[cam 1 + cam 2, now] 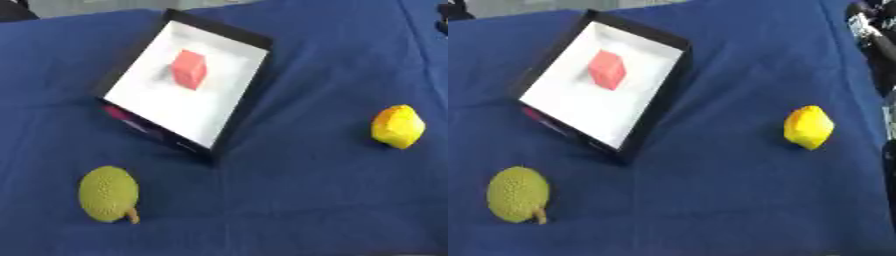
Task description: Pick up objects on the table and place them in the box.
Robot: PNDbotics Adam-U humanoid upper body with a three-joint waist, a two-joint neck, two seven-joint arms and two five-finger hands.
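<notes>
1 red cube boxed, 2 fruits left on the blue counter.

The box point(229, 117), black-walled with a white floor, sits askew at upper left of the frame and holds a red cube point(188, 69) near its far end. A yellow lemon-like fruit point(398, 126) lies at right centre, well apart from the box; a bumpy green fruit point(108, 193) with a short stalk lies at lower left, near the box's front corner. Neither hand shows in either view: only parts of dark arms appear at the upper left and upper right edges of both views, so I cannot tell whether the fingers are apart or together. The next pick looks like the green fruit, nearest the left arm; it would be best to approach from above, wrap the fingers around its widest part, and lift clear over the box's wall before releasing onto the bare white floor beside the cube.
</notes>
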